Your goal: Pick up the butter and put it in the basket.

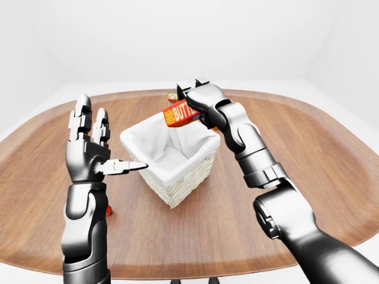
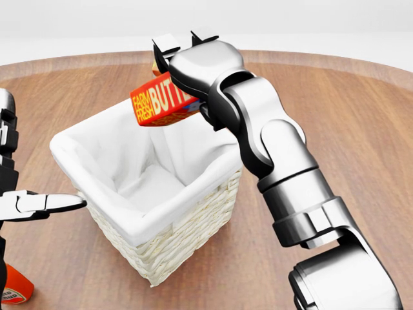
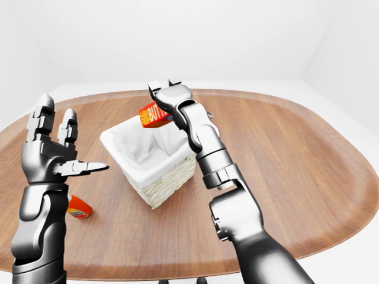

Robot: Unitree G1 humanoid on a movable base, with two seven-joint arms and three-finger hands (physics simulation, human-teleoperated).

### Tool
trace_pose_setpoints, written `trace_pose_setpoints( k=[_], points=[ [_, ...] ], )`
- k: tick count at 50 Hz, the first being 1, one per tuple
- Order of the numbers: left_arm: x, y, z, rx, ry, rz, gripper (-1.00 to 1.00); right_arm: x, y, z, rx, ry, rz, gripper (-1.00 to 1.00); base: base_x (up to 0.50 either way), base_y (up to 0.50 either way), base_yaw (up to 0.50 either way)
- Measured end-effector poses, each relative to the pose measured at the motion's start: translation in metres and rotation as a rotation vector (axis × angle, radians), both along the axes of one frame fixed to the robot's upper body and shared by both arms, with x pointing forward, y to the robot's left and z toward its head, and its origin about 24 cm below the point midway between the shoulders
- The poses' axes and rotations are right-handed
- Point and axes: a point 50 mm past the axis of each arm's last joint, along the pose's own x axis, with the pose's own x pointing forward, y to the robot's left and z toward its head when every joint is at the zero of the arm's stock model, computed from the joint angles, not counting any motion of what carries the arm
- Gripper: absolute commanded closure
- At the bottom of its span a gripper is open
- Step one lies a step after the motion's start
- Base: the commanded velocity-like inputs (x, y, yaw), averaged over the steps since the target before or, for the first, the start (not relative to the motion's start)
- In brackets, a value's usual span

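Head view: butter (image 2: 160, 100) in R hand (image 2: 193, 64) above basket (image 2: 187, 219)

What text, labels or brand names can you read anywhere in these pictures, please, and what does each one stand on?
"FARM FRESH BUTTE": on the red butter box held in the right hand above the basket; the word's last letter is hidden by the hand.
Label on the red-orange item at the head view's lower left: too small and cut off to read.
Nothing else legible.
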Motion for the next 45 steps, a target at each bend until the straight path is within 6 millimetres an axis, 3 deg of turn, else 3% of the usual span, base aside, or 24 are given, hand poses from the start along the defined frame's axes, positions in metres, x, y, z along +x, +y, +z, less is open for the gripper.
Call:
trace_pose_setpoints(
  k=[23,45],
  points=[
    [-0.002,0.002,-0.006,-0.017,0.021,0.008,-1.00,0.013,0.018,-0.007,-0.241,-0.103,-0.046,1.00,0.00,0.00,0.00],
    [-0.003,0.002,-0.006,-0.030,0.019,0.006,-1.00,0.011,0.036,-0.016,-0.367,-0.107,-0.031,1.00,0.00,0.00,0.00]
  ],
)
